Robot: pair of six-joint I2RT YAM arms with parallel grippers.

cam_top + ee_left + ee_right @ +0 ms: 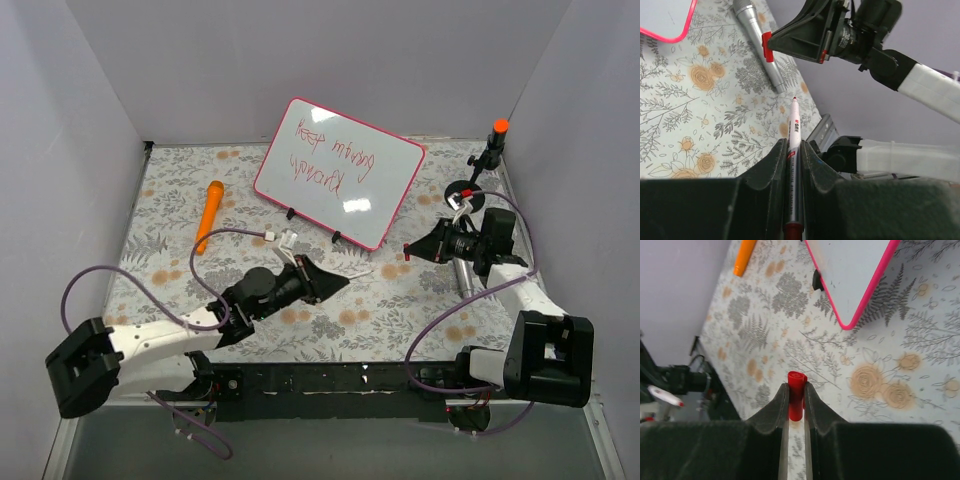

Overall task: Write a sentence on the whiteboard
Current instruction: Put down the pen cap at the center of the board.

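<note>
Left claw grips the bare marker, right claw its cap; the whiteboard carries the two-line sentence, so writing looks done.

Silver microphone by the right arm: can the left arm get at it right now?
Probably not. The left gripper is shut on the marker, so its jaws are full, and the right gripper, holding the red cap, hangs close by the silver microphone.

The left gripper and right gripper are black wedges on white-shelled arms. 2 purple cables loop behind the jaws.
</note>
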